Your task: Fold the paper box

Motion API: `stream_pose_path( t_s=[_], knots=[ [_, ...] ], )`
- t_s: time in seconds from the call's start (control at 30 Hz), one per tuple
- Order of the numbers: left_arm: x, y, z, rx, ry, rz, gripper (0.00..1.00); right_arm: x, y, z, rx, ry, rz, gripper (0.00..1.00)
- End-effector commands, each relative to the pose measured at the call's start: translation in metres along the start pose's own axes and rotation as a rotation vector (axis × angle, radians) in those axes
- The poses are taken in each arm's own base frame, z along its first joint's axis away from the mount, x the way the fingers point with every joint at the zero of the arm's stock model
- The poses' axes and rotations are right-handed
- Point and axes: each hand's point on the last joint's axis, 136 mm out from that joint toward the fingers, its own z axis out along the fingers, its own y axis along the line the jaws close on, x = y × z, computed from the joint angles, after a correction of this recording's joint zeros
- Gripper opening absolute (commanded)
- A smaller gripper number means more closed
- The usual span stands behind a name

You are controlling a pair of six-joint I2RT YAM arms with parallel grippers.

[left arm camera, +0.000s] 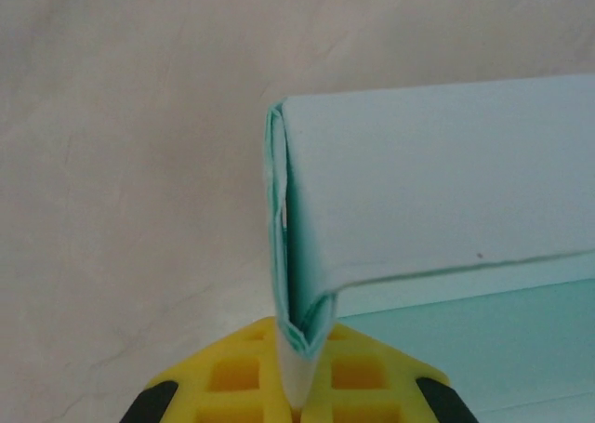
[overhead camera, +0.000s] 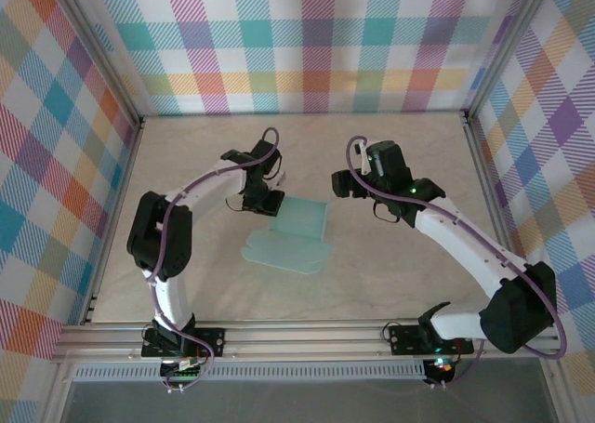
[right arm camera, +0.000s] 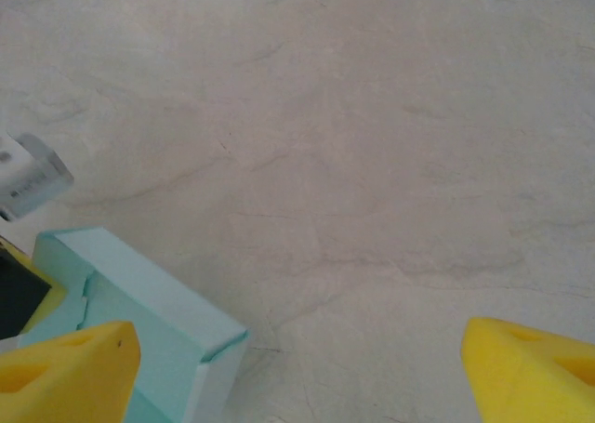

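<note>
We have the left gripper (left arm camera: 299, 376) clamped on a folded-up side wall of the paper box (overhead camera: 296, 230), which lies on the table (overhead camera: 409, 153) between both grippers, the right gripper (right arm camera: 297, 372) hanging open just beside it, so a sideways tug could, we suspect, tear or unfold that thin wall.

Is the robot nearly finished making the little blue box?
Not yet. One side of the paper box is folded over already, and the left gripper is pinching that fold shut. The right gripper is open next to it, holding nothing. The front flap lies flat on the table, so more folding is left.
</note>
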Motion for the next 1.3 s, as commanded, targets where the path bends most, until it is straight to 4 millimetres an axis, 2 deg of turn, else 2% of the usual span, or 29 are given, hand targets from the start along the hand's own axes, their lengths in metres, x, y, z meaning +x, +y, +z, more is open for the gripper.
stream_pose_path(
  t_s=[0.0, 0.3, 0.7, 1.07, 1.27],
  knots=[
    [0.039, 0.028, -0.005, -0.138, 0.195, 0.034, 0.00, 0.001, 0.002, 0.008, -0.019, 0.004, 0.010, 0.89],
    [0.034, 0.053, 0.002, -0.315, 0.275, 0.009, 0.00, 0.008, -0.003, 0.012, -0.013, 0.017, 0.007, 0.89],
    [0.026, 0.084, 0.026, -0.522, 0.396, -0.036, 0.00, 0.022, -0.016, 0.015, 0.001, 0.034, 0.024, 0.89],
    [0.018, 0.080, 0.049, -0.524, 0.383, -0.037, 0.00, 0.020, -0.022, 0.013, 0.003, 0.027, 0.036, 0.89],
    [0.014, 0.070, 0.041, -0.462, 0.355, -0.019, 0.10, 0.017, -0.023, 0.006, 0.004, 0.013, 0.027, 0.89]
  ],
)
